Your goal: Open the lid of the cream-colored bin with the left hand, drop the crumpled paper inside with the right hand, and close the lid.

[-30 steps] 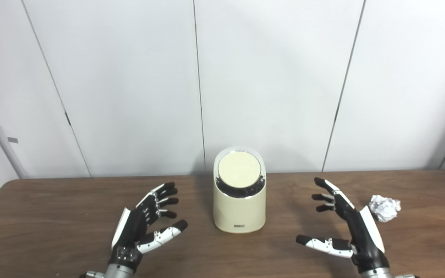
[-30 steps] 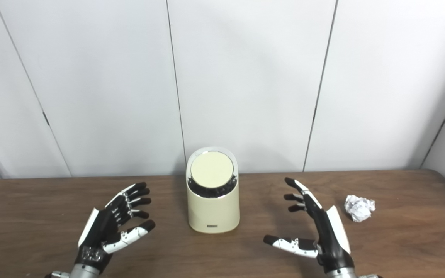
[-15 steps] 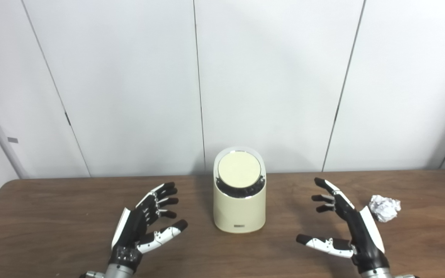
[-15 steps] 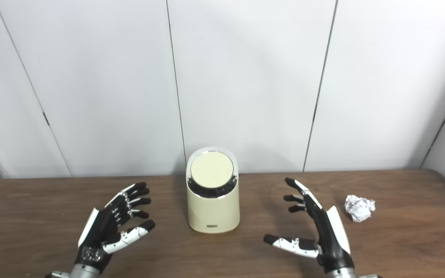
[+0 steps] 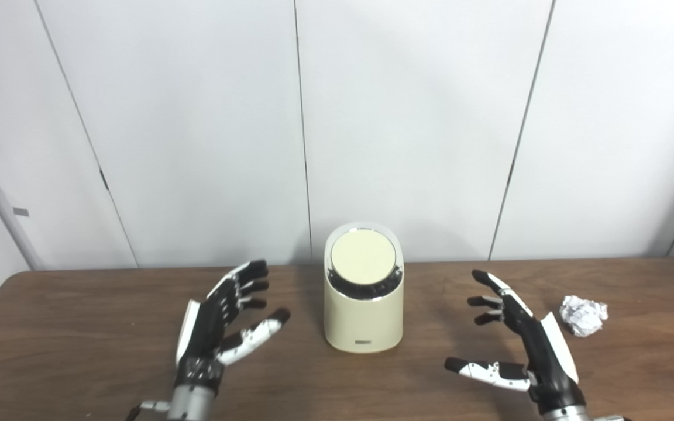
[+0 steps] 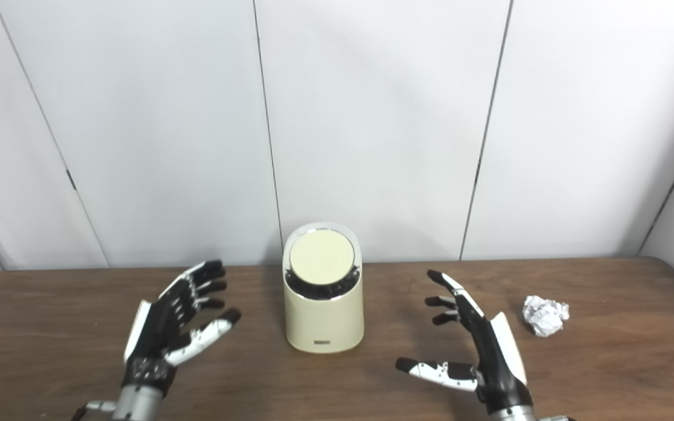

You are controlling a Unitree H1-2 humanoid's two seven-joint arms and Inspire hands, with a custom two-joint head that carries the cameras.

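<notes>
A white panelled wall [image 5: 407, 117] rises behind a dark brown wooden table [image 5: 79, 327] that fills the lower part of both views. Near the middle of the table stands the cream-colored bin [image 5: 363, 318], upright, its round cream lid [image 5: 363, 257] tilted toward the camera, ringed by a shiny metal rim and lying shut in its seat. The left hand [image 5: 218, 325] comes up from the bottom edge on the left, palm turned inward toward the bin, its fingers [image 5: 249, 275] spread apart and released, grasping nothing; the bin stands to the right of those fingertips, near them but with a clear strip of bare wood between, and the lid sits higher than the fingertips and a little beyond them. The right hand [image 5: 527, 345] comes up from the bottom edge on the right, palm likewise facing inward, its fingers [image 5: 489, 283] splayed and its thumb stretched out low toward the left, also empty; the bin lies to the left of these fingertips, apart from them. The crumpled paper [image 5: 583, 315], a small white ball, rests on the table to the right of the right hand, on the back-of-hand side away from the palm, near it yet not touching, and well apart from the bin.
</notes>
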